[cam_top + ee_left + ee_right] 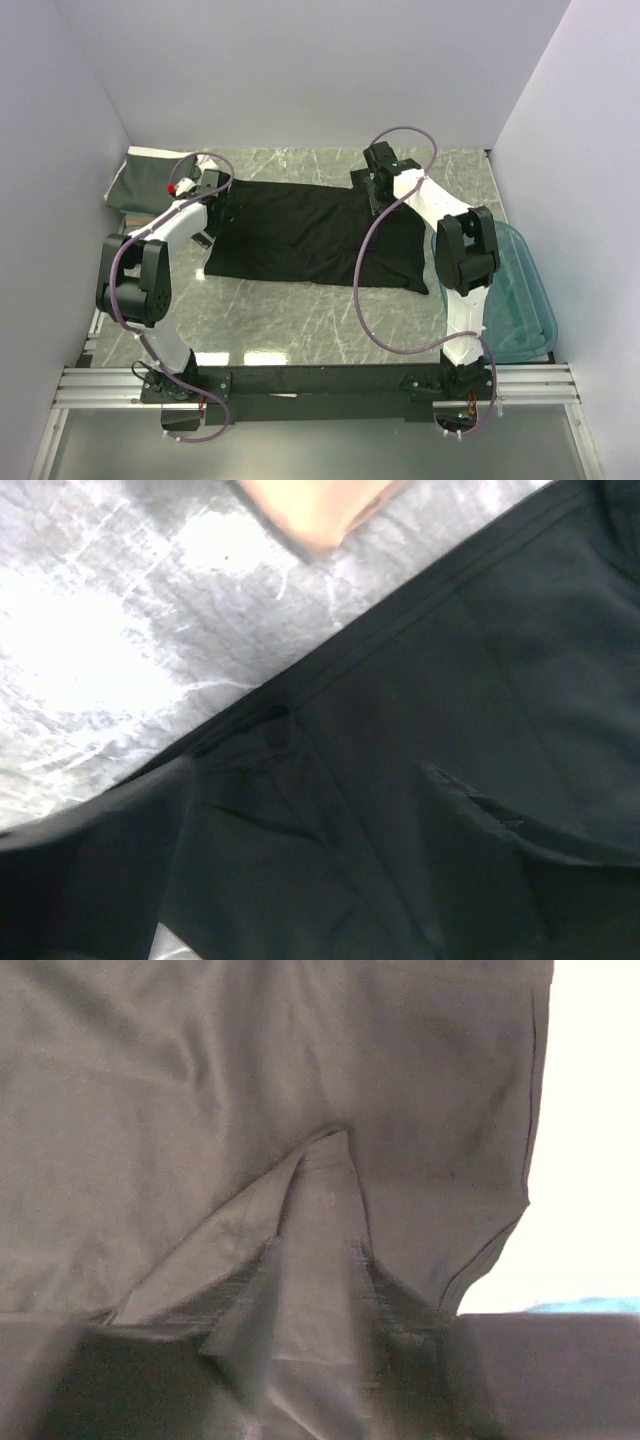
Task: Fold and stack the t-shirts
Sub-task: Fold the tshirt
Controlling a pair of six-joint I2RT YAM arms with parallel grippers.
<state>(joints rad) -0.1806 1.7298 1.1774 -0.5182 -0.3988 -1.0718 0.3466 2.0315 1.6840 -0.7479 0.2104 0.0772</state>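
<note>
Black t-shirt lies spread flat on the counter, just beside the teal tub. Right gripper is over the shirt's far edge, nearer the tub. 1 cloth ridge rises between its jaws; we cannot tell if it is clamped. Left gripper is at the far corner away from the tub, and it is wide open.

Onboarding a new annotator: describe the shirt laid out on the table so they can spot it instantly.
On the marble table, look at the middle, between the teal tub at the right edge and the folded pile in the far left corner. The black t-shirt lies there spread flat. It is the only garment opened out, not folded.
</note>
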